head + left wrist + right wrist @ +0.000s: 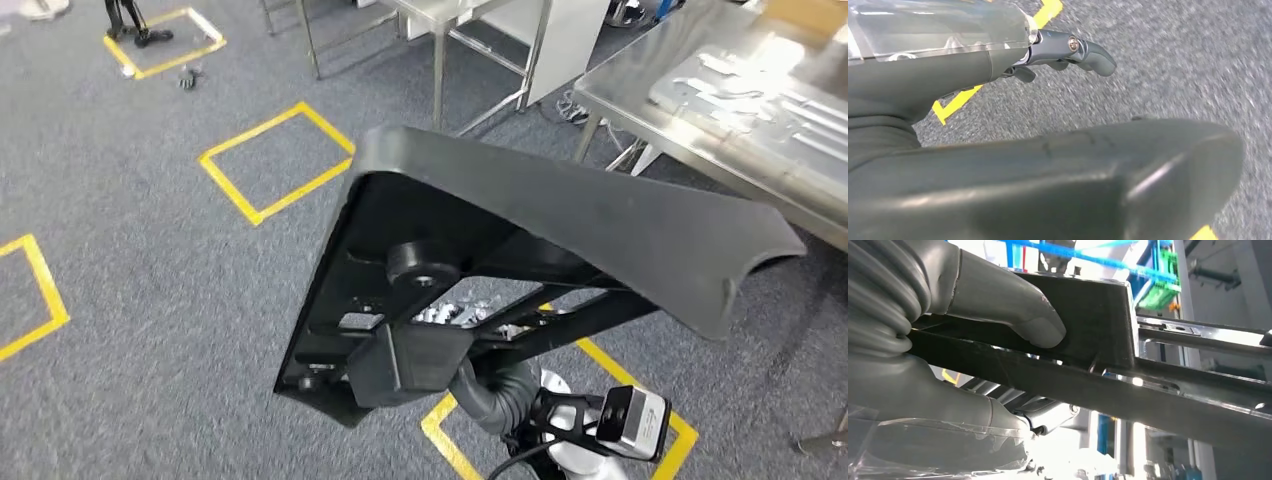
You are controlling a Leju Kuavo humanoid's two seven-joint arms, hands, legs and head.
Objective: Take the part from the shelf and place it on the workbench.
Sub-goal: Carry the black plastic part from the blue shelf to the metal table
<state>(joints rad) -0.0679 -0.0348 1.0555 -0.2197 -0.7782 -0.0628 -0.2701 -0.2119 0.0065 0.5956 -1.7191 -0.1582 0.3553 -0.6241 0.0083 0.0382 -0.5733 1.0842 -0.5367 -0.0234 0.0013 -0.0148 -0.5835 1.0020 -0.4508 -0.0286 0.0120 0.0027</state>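
Fingers of the left hand [1068,50] lie stretched out and apart over the grey carpet [150,290], pinching nothing, though the broad grey thumb sits low beside them; judged from that wrist view, this hand carries no load. Moving right, the part [560,220], a large black moulded panel with a curved lip and a ribbed underside, hangs in the air in the middle of the head view, tilted so that its 7 o'clock corner sits lowest and its far end reaches toward 3 o'clock. Below it, at about 6 o'clock, the right hand [998,300] grips it: in the right wrist view the thick grey thumb presses flat on a black bar of the part, while the fingers beneath are hidden, so I cannot tell how firmly they close. Further right, at 2 o'clock, the steel workbench [640,110] stands well apart from the part, with metal pieces lying on its top. The risk, as I judge it, is leverage: a long panel held at one end by one hand could twist or slip out during walking. Its far end could also strike the workbench edge on approach, and setting it down on the metal pieces would leave it rocking.
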